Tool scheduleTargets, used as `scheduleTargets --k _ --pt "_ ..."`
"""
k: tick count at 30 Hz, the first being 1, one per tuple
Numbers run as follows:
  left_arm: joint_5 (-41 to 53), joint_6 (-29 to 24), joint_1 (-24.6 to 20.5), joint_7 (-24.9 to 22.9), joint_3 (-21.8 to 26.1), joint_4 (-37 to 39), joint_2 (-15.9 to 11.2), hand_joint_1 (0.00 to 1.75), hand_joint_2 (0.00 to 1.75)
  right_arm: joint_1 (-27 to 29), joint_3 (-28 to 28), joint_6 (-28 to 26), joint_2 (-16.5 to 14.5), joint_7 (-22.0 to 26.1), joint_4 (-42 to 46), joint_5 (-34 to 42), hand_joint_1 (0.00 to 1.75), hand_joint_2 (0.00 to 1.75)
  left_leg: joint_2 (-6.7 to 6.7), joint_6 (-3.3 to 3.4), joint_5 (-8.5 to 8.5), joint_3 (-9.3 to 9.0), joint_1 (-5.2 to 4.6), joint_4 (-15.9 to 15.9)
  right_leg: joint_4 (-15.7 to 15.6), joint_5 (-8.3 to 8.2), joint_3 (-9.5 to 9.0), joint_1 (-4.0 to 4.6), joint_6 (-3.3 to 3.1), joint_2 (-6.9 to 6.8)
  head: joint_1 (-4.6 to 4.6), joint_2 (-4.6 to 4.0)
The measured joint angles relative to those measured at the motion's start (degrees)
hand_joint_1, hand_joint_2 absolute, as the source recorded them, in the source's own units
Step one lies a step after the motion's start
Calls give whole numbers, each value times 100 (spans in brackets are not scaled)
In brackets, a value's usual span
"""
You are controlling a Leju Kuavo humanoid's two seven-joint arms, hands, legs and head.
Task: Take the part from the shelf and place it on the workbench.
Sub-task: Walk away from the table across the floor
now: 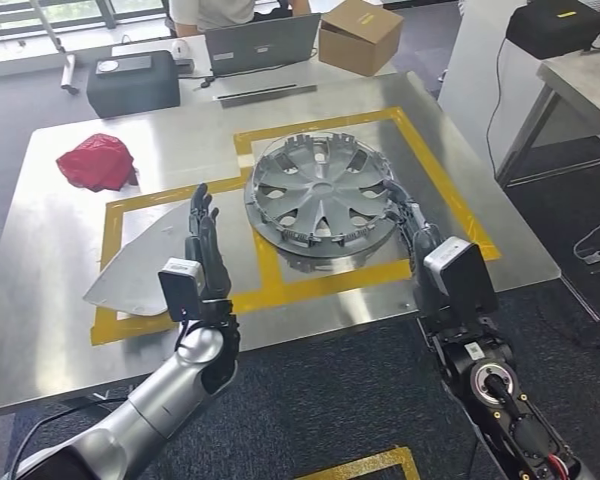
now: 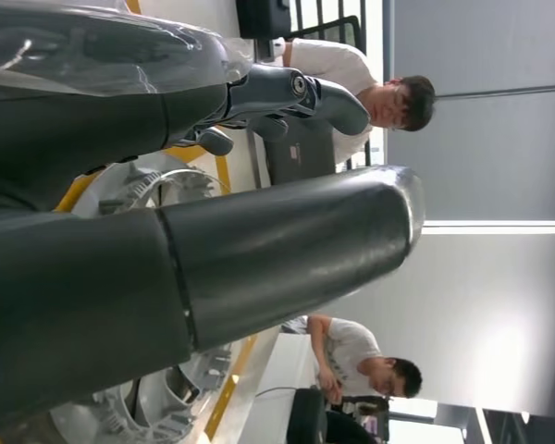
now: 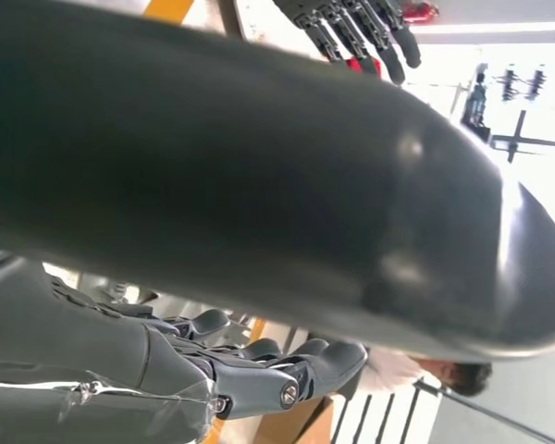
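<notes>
Hands come first, low in the head view. On the lower left, the left hand [image 1: 203, 240] stands up with its fingers spread apart, holding nothing, a little way from the wheel cover [image 1: 321, 198]. On the lower right, the right hand [image 1: 408, 222] is held up near the right edge of the wheel cover. Its fingers overlap the rim in the view, but they are open and do not pinch it; I cannot tell if they just touch it.

Just past the hands, the wheel cover lies flat on the shiny metal table [image 1: 48, 300], in the middle of the picture. It rests across a square of yellow tape [image 1: 440, 180], so it looks already set down on the workbench. A flat grey sheet [image 1: 142, 262] lies beside it on the left, under the left hand.

Wheel covers like this are probably light, thin plastic. It looks stiff but could crack if squeezed hard, and the little clips around the edge may snap. The smooth face may be slippery. The best place to hold it is likely the rim, one hand on each side, or through the holes between the spokes.

Farther back, a red cloth [image 1: 95, 162] sits upper left. At the top are a black case [image 1: 132, 83], a laptop [image 1: 261, 44], a cardboard box [image 1: 360, 34] and a person [image 1: 210, 12].
</notes>
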State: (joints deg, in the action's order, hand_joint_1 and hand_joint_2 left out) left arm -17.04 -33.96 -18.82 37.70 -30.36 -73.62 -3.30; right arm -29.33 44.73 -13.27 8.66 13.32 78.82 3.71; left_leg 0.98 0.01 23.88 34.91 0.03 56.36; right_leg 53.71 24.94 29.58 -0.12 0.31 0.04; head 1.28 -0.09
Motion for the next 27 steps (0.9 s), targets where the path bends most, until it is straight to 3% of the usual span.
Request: scheduleTargets --k 3,4,5,6,8,10,11,14,16,19,20,21,22,25,27 --pt "3 6 -10 0 0 13 -2 0 0 9 -1 -1 1 -2 0 22 0 0 -49 -92 691 437 37 1078 -15 -133 161 -25 -51 55 46 0" --pt "4 8 -10 0 0 22 -2 0 0 17 -1 -2 2 -4 -1 33 0 0 -50 -111 834 553 50 1414 -12 -174 222 -26 -50 81 55 0" --pt "5 9 -9 0 0 32 -2 0 0 24 0 -2 3 -6 -1 43 0 0 -51 -120 858 570 61 1554 -10 -214 279 -26 -45 114 60 0" --pt "7 10 -8 0 0 40 -2 0 0 30 1 -2 5 -8 -1 52 0 0 -53 -123 792 494 68 1500 -7 -250 326 -27 -35 147 64 0" --pt "15 10 -11 0 0 46 -2 0 0 34 1 -2 7 -9 -1 62 0 0 -119 -100 467 -13 82 689 6 -313 398 -34 3 226 74 0" --pt "24 10 -16 0 0 45 0 0 0 32 -1 -2 8 -9 -1 69 0 0 -236 -44 255 -453 73 -57 7 -375 449 -39 60 296 77 0" --pt "27 10 -21 0 0 45 2 0 0 30 -2 -3 8 -9 -1 70 0 0 -278 -12 238 -528 64 -209 6 -403 465 -41 92 324 84 0" --pt "36 10 -21 0 0 45 9 0 0 29 -5 -3 20 -10 -1 76 0 0 -223 88 178 -490 68 -251 10 -460 519 -31 194 385 82 0" --pt "42 10 -18 0 0 46 26 0 0 28 -5 -7 38 -10 -1 86 0 0 -145 169 109 -429 87 -274 292 -208 652 -18 237 271 35 0" --pt "47 11 -9 0 0 46 35 0 0 32 -4 -11 50 -11 -1 91 0 0 -17 234 13 -294 52 -270 1523 558 1060 -29 279 74 -8 0" --pt "47 12 -2 0 0 46 34 0 0 35 -2 -11 52 -11 -2 91 0 0 27 236 -17 -249 42 -267 1821 674 1122 -31 287 58 -10 0" --pt "47 12 5 0 0 46 33 0 0 37 -1 -11 52 -12 -2 92 0 0 71 235 -45 -210 34 -263 1896 670 1075 -30 286 51 -10 0" --pt "47 13 11 0 0 46 33 0 0 37 1 -11 52 -13 -3 92 0 0 114 229 -67 -182 28 -260 1708 563 898 -29 275 40 -12 0" --pt "48 13 12 0 0 47 32 0 0 24 -1 -11 52 -11 -2 92 0 0 241 183 -113 -142 -3 -243 411 188 48 21 178 -155 -10 0" --pt "50 12 10 0 0 47 32 0 0 9 -3 -11 53 -8 -1 92 0 0 326 128 -157 -127 -17 -235 22 143 -143 75 115 -238 -5 0"
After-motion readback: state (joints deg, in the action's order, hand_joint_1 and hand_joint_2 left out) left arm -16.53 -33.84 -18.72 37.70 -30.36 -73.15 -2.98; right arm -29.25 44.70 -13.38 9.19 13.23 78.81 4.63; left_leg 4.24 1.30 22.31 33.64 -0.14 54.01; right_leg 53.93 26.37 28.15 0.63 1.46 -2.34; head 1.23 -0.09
